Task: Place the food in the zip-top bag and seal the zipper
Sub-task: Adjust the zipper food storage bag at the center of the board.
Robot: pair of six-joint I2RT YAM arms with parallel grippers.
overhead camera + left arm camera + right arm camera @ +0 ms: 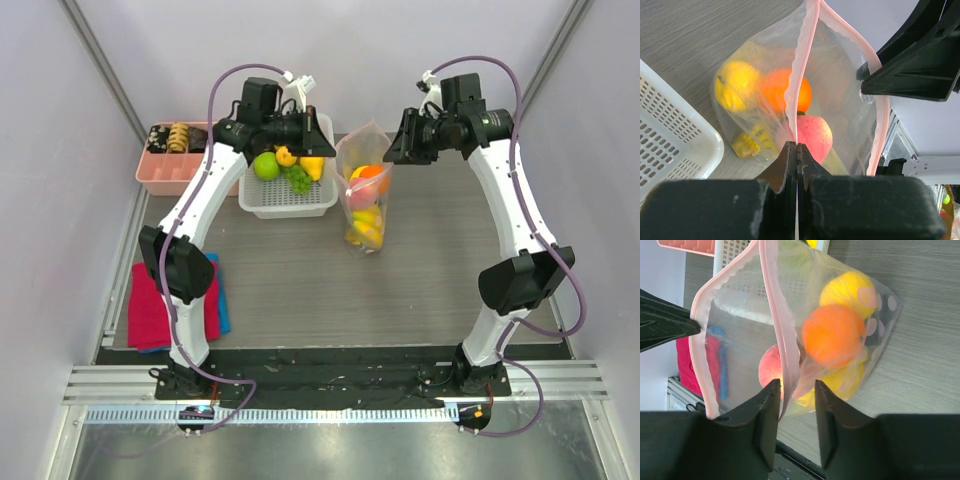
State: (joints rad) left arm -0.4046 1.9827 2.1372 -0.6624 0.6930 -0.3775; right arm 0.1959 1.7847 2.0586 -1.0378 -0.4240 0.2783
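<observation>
The zip-top bag [365, 190] stands upright on the table between both grippers. Through its clear plastic I see food: an orange [785, 89], a yellow lemon [736, 84], a pink peach [814, 135] and a yellow piece [751, 143]. My left gripper [797, 145] is shut on the pink zipper [802, 65] at one end of the mouth. My right gripper [796, 390] is open at the other end; the zipper strip [772, 305] hangs loose between its fingers, against the left one. The mouth gapes between the two strips. More food [266, 165] lies in the basket.
A white slatted basket [288, 203] stands just left of the bag, close to my left gripper [328, 135]. A pink divided tray [165, 172] sits at the back left. A red and blue cloth [150, 305] lies at the near left.
</observation>
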